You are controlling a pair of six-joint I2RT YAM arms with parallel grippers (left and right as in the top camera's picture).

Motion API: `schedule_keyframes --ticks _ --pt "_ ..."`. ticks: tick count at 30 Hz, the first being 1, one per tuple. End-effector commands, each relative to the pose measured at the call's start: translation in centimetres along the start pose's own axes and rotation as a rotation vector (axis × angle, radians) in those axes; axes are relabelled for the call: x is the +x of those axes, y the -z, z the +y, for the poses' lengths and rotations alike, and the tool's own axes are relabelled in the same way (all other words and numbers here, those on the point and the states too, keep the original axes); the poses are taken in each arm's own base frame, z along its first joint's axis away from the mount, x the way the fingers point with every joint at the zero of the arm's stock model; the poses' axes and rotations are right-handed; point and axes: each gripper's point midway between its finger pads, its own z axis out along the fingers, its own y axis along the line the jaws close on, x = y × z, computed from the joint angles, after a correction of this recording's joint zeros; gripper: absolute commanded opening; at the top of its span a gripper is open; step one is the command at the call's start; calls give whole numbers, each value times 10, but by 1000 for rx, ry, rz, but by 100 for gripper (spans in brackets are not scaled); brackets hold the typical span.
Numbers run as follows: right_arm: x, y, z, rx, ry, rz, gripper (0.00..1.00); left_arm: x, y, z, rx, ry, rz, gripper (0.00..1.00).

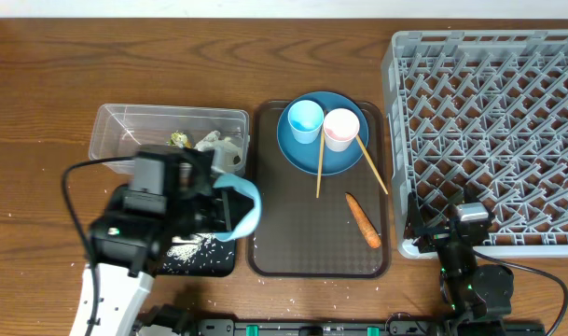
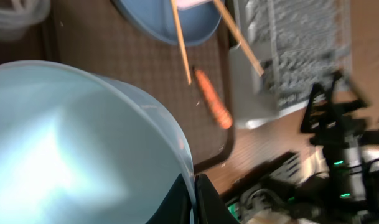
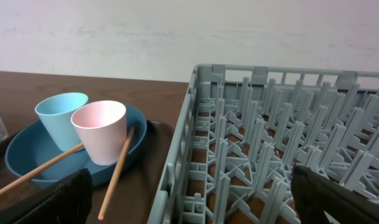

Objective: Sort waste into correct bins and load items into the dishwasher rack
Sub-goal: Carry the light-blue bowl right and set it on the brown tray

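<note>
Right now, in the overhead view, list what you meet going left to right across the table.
clear tub → light blue cup → pale pink cup → carrot → dishwasher rack

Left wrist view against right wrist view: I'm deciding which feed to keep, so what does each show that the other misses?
Only the left wrist view: the pale blue bowl, pinched at its rim by the left pincer, and the carrot on the brown tray. Only the right wrist view: the light blue cup, standing upright. Both: the dark blue plate, the chopsticks and the grey rack.
</note>
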Motion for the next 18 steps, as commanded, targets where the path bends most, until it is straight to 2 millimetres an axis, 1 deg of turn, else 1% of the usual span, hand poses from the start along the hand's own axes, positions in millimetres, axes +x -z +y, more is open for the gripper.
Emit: schedule_keyframes --ticks 1,6,11,16,18 --pt "0 0 -2 6 8 0 99 0 -11 2 -145 -14 -28 6" --pt "0 0 -2 7 8 0 99 13 -38 -15 -196 -111 9 6" --pt "0 0 -2 6 8 0 99 32 -74 -25 -245 -178 77 6" --pt "0 0 -2 6 8 0 99 49 -111 -30 -260 -238 152 6" --pt "0 0 -2 6 8 0 99 52 -123 -27 -279 -246 168 6"
